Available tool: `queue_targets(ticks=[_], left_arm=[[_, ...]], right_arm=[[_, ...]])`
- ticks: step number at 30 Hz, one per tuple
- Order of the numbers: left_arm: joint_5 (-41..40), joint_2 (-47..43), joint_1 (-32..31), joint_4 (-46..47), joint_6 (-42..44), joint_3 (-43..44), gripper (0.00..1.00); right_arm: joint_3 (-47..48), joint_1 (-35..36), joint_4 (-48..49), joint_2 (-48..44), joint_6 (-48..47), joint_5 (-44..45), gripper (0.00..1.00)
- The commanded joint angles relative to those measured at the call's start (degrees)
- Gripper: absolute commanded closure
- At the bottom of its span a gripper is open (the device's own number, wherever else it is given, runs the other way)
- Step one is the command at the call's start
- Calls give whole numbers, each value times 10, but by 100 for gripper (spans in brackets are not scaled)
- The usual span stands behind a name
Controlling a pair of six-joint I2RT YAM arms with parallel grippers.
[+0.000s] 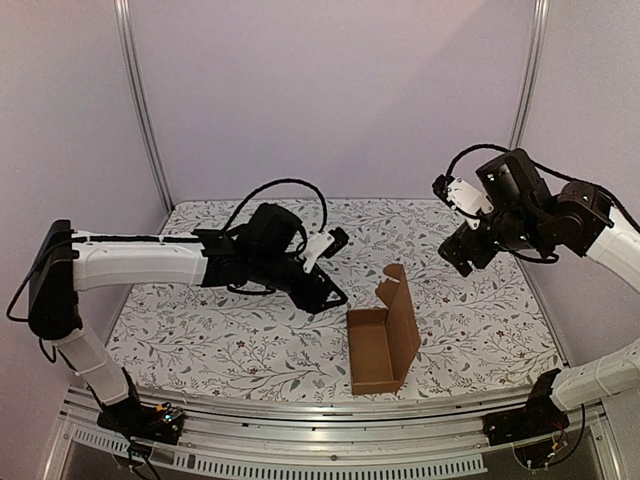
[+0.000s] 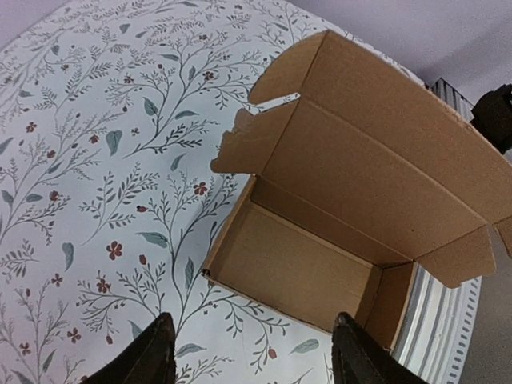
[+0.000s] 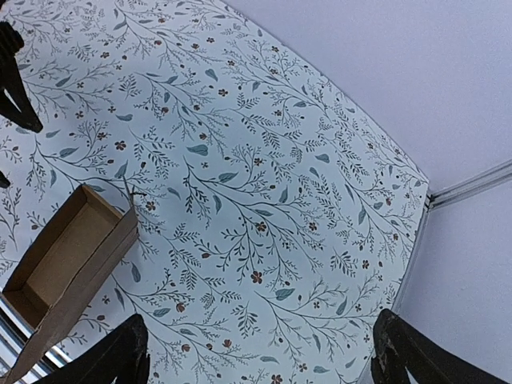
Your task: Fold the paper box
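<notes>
Paper box [image 1: 383, 345] stood half-formed, lid [image 1: 404, 318] up. Left pincer [image 2: 252, 352] and right pincer [image 3: 264, 352] gaped, empty. Next, probably: tip lid toward 9 o'clock.

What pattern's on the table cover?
Table cover: white with grey-green leafy sprigs and small red flowers; clearest in the right wrist view.

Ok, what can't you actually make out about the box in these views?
- Top view: outer right wall of the paper box, hidden behind its own raised lid.
- Left wrist view: the lid's right end, cut off by the frame edge.
- Right wrist view: the box's near end, cut off at the bottom-left corner.
</notes>
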Motion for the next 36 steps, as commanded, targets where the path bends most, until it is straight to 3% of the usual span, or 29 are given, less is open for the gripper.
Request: queue_targets(ticks=[1, 14, 36], left_arm=[[50, 70, 3, -48, 51, 62, 36], [25, 239, 0, -156, 136, 224, 46], [-1, 321, -7, -169, 153, 292, 60]], right_arm=[[-53, -17, 58, -60, 62, 3, 2], [-136, -21, 75, -120, 115, -30, 1], [-158, -21, 95, -126, 116, -42, 1]])
